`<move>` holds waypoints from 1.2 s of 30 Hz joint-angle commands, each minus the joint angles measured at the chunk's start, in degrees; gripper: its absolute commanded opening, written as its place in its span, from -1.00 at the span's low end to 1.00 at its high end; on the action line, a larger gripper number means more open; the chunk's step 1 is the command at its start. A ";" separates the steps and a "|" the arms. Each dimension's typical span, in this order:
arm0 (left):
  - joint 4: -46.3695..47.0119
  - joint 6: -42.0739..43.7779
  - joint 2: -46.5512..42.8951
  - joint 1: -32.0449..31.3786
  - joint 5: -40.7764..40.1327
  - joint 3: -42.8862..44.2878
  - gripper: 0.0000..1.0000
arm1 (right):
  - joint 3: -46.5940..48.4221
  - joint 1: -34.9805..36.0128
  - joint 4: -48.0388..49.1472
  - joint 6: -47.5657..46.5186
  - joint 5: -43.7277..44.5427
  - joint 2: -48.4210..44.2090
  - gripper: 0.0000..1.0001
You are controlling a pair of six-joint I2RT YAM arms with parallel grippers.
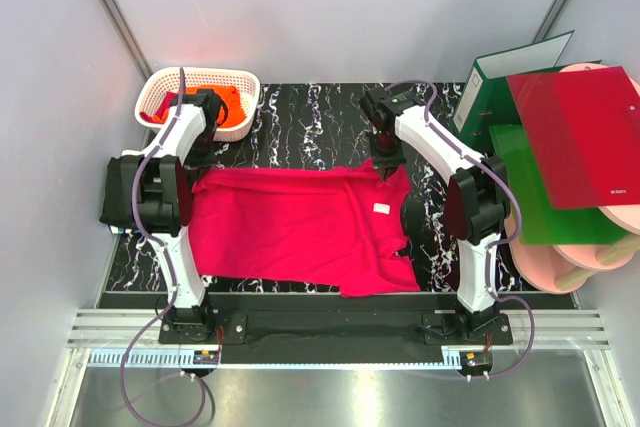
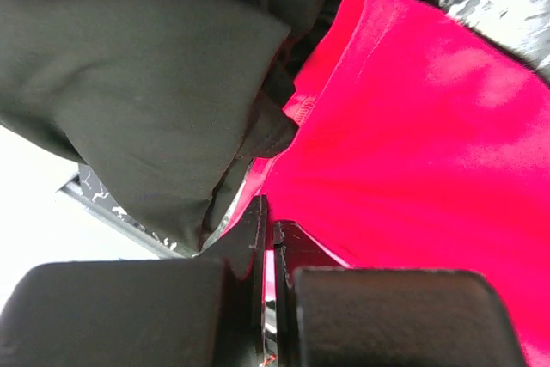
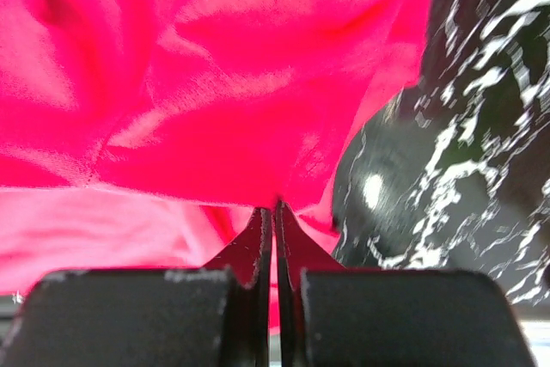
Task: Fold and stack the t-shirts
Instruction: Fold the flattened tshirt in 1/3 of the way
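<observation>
Marbled table [image 1: 300,112] bears a spread crimson-pink t-shirt [image 1: 290,227], left pincer [image 2: 268,234] and right pincer [image 3: 273,217] pinching its far edge.

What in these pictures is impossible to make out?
Top view: the orange t-shirt in the basket is mostly hidden by the left arm.
Top view: the label on the crimson-pink t-shirt is too small to read.
Left wrist view: the black t-shirt is cut off by the edges, so whether it is folded cannot be told.
</observation>
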 commanded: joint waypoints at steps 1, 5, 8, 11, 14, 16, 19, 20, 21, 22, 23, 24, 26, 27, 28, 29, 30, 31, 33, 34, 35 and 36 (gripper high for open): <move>-1.59 -0.58 -0.45 0.95 -4.96 -1.52 -1.00 | -2.25 -0.24 -7.56 1.47 -4.18 -5.43 -1.00; -1.15 -0.40 -2.03 0.95 -3.90 -4.17 -0.62 | -5.76 -0.16 -11.09 2.44 -9.26 -6.48 -1.00; -1.06 -0.84 -4.14 0.95 -2.75 -5.05 0.64 | -9.98 0.02 -11.62 3.23 -10.69 -7.89 -1.00; -0.80 -1.28 -6.60 0.86 -4.16 -5.05 0.98 | -12.19 0.11 -12.49 3.14 -12.27 -8.33 -1.00; -0.80 -0.76 -7.75 0.95 -4.51 -2.86 0.98 | -13.33 0.19 -13.29 1.65 -15.79 -7.02 -1.00; -0.80 -0.23 -7.67 0.95 -4.08 -0.49 0.98 | -13.60 0.28 -13.55 0.86 -18.67 -6.32 -0.76; -1.59 -0.40 -7.23 0.95 -3.55 2.33 0.98 | -12.20 0.46 -14.60 -0.20 -19.40 -6.05 0.16; -1.68 -0.32 -7.14 0.86 -3.20 2.94 0.98 | -11.75 0.46 -14.87 -0.55 -19.31 -6.48 0.43; -1.68 -0.32 -7.22 0.95 -2.15 3.82 0.98 | -10.45 0.55 -15.57 -0.64 -19.14 -6.75 0.61; -1.68 -0.40 -7.22 0.95 -1.44 4.17 0.98 | -9.65 0.46 -15.83 -0.64 -18.35 -6.84 0.71; -1.42 -0.40 -7.14 0.95 -0.57 4.18 0.98 | -8.77 0.46 -16.10 -0.64 -17.91 -7.10 0.79; -1.24 -0.14 -6.88 0.95 1.71 4.09 0.98 | -7.28 0.46 -16.27 -0.64 -17.38 -7.10 0.80; -0.89 -0.14 -5.39 0.34 2.87 3.74 0.98 | -5.87 0.46 -16.19 -0.46 -15.10 -6.49 0.79; -0.97 -0.05 -4.77 0.16 4.00 3.22 0.98 | -4.64 0.46 -16.01 -0.37 -14.48 -6.31 0.79; -0.80 -0.23 -4.16 -0.36 4.45 2.60 0.97 | -4.20 0.46 -15.75 -0.20 -13.00 -5.44 0.79; -0.36 -0.40 -4.06 -0.63 5.50 0.86 0.94 | -3.67 0.46 -14.70 0.15 -12.11 -5.17 0.78; 0.77 -0.32 -4.23 -0.89 5.94 -0.03 0.93 | -3.66 0.46 -14.08 0.24 -11.23 -4.82 0.77; 1.22 -0.32 -4.41 -1.33 6.30 -0.65 0.91 | -3.49 0.46 -13.56 0.33 -9.83 -3.86 0.76; 2.01 0.03 -4.50 -1.95 7.26 -1.71 0.89 | -3.66 0.46 -11.10 0.86 -8.24 -3.24 0.75; 2.19 0.12 -4.24 -2.38 7.61 -1.71 0.88 | -3.49 0.46 -10.48 0.86 -7.37 -1.93 0.75; 2.28 0.30 -3.98 -2.65 8.31 -1.62 0.87 | -3.40 0.46 -10.04 1.55 -7.10 -1.40 0.75; 2.19 0.91 -3.54 -2.83 8.49 -1.54 0.86 | -3.49 0.46 -8.82 1.82 -7.09 -0.69 0.73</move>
